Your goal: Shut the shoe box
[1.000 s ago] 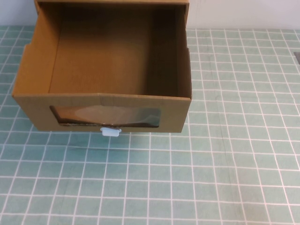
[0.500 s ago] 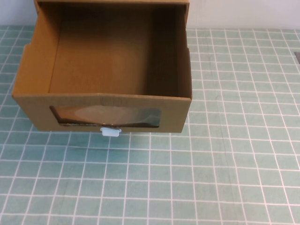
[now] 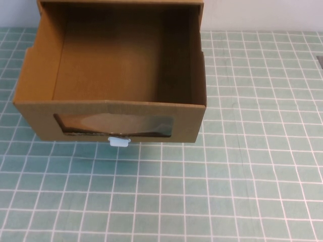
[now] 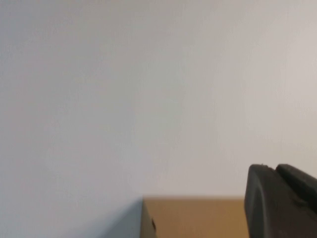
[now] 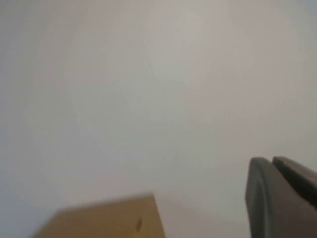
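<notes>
The shoe box [image 3: 30, 75] is brown cardboard and stands at the back left of the table in the high view. Its drawer is pulled out toward me and shows a bare inside. The drawer front has a clear window [image 3: 114, 125] with a small white pull tab [image 3: 119, 141] below it. Neither arm shows in the high view. In the left wrist view, my left gripper [image 4: 271, 167] is shut on nothing, raised, facing a pale wall with the shoe box's top [image 4: 193, 218] below. In the right wrist view, my right gripper [image 5: 271, 159] is likewise shut, with a corner of the shoe box [image 5: 104, 220] low down.
A green mat with a white grid [image 3: 242, 166] covers the table in front of and to the right of the box. A pale wall [image 3: 262, 15] runs along the back. A small dark item [image 3: 320, 60] shows at the right edge.
</notes>
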Tool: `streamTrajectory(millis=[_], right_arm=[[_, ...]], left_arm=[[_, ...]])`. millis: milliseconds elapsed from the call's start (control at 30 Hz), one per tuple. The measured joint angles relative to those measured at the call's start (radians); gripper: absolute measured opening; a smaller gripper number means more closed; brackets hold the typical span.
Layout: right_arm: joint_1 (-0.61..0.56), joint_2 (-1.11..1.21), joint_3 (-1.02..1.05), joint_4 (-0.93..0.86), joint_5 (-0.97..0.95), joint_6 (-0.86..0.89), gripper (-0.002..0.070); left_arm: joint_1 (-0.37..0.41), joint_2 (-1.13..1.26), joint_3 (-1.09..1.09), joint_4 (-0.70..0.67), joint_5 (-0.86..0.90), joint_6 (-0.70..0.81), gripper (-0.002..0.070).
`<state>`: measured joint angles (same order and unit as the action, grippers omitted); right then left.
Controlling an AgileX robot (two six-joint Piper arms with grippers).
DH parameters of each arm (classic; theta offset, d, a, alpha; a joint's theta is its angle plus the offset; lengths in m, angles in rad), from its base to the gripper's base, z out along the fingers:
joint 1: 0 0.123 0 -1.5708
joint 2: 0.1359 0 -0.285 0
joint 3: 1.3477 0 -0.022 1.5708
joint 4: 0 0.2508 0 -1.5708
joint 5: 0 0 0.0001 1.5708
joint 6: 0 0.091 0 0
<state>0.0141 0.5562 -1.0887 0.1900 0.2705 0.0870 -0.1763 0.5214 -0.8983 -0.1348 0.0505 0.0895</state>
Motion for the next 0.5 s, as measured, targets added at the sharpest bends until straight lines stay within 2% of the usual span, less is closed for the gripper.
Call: streamTrajectory(millis=[100, 167, 267, 400, 500], right_arm=[[0.000, 0.137, -0.031, -0.011, 0.164, -0.004, -0.0014], [0.000, 0.211, -0.031, -0.038, 0.239, -0.021, -0.0014], [0.000, 0.294, -0.031, -0.029, 0.312, -0.040, -0.0014], [0.016, 0.389, -0.031, 0.069, 0.355, -0.060, -0.0014], [0.058, 0.454, -0.051, 0.145, 0.407, -0.221, -0.0014]], left_arm=[[0.000, 0.128, -0.059, 0.002, 0.161, -0.014, -0.0005], [0.000, 0.197, -0.063, 0.006, 0.204, -0.013, -0.0005], [0.000, 0.293, -0.063, 0.001, 0.226, -0.034, -0.0005], [0.000, 0.399, -0.072, -0.041, 0.188, -0.073, -0.0005], [0.000, 0.474, -0.138, -0.054, 0.234, -0.051, -0.0005]])
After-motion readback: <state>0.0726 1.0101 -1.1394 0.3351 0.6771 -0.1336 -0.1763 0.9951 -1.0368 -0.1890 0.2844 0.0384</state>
